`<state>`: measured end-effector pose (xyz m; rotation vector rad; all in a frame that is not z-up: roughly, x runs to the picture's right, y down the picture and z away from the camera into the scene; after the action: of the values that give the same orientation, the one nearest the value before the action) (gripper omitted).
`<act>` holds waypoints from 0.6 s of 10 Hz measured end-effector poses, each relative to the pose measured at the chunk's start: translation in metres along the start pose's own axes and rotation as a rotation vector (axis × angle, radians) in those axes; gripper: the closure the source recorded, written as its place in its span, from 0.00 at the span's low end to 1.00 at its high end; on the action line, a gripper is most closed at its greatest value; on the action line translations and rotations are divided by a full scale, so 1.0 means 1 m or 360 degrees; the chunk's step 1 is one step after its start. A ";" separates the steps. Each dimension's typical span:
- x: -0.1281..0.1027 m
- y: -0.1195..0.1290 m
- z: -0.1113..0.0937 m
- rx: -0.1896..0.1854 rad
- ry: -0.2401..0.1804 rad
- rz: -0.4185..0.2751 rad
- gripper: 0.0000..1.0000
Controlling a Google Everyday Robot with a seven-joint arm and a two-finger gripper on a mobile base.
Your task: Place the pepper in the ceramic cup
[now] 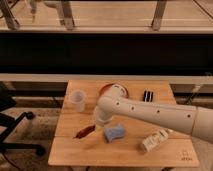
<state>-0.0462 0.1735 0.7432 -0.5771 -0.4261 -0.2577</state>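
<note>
Half hidden under arm [150,112] wrist near table [125,152] centre, clamps pepper [84,132] by its 3 o'clock end in tight-closed gripper [93,126], pepper tip toward 8 o'clock, ceramic cup [77,100] apart at 11 o'clock, blue sponge [114,133] near at 3 o'clock, orange bowl [114,90] at 1 o'clock.

the pepper [84,131] is dark red, the cup [77,100] whitish, the bowl [107,89] orange, the sponge [114,133] blue.
</note>
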 end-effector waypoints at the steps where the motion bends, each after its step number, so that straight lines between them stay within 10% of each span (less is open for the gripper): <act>1: 0.004 -0.004 -0.010 0.0010 0.0004 0.0007 0.95; 6: 0.010 -0.026 -0.038 0.0024 0.0014 0.0014 0.95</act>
<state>-0.0343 0.1293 0.7311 -0.5629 -0.4163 -0.2485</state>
